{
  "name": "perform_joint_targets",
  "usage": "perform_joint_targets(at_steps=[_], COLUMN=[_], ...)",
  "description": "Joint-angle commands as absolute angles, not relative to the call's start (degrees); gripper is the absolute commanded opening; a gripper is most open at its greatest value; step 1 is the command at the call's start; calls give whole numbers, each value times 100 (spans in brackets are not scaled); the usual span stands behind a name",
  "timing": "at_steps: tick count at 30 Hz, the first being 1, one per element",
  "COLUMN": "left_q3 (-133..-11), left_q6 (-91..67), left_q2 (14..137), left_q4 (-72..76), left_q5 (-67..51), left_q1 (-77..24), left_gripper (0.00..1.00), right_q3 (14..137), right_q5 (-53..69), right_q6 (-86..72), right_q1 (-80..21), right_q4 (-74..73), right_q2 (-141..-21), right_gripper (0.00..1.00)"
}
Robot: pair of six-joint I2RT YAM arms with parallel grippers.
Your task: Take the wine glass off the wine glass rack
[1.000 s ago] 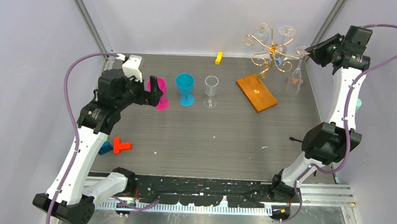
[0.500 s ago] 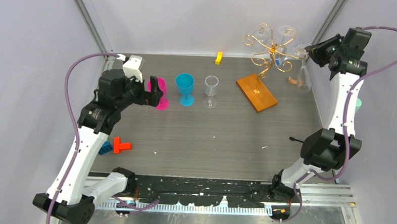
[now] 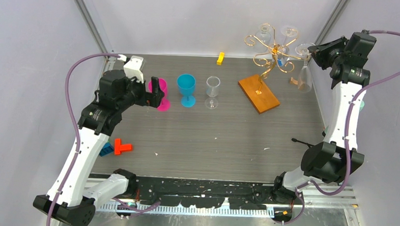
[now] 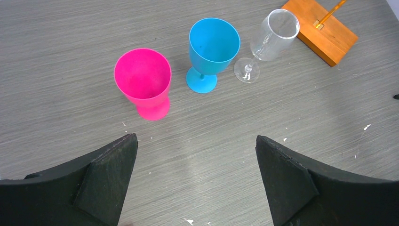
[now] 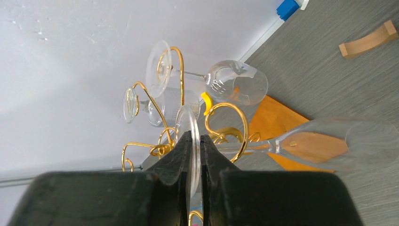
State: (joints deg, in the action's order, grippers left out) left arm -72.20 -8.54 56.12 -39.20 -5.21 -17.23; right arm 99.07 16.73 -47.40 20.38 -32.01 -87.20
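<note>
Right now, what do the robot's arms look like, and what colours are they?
Both are white tubes with chunky black joints. The left arm and right arm each trail a purple cable. The left end effector and right end effector have black wedge-shaped fingers.

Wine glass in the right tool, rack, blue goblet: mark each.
wine glass (image 5: 329, 141): right wrist view, on the bowl.
wine glass rack (image 3: 259, 93): top external view, on the wooden base.
blue goblet (image 4: 214, 44): left wrist view, on the cup.
</note>
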Motion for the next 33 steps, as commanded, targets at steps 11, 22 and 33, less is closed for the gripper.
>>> perform_joint_targets(at_steps=[11, 22, 33], left_q3=[-7227, -7225, -7211], left_q6=[-826, -844, -843], left_q2=[5513, 5532, 5517], left_q4=[-3603, -3575, -3560], left_q5=[-598, -643, -649], left_q1=[-1714, -1716, -1714], left_gripper=[100, 100, 100], right_q3=[9802, 9880, 10086], right_q5=[2628, 2846, 2119], right_q6=[-5189, -5707, -5616], right_q1=[2081, 1934, 1815], right_q4=[-2141, -1402, -883], right_q2=[-8665, -9091, -9369], right_gripper=[0, 0, 0])
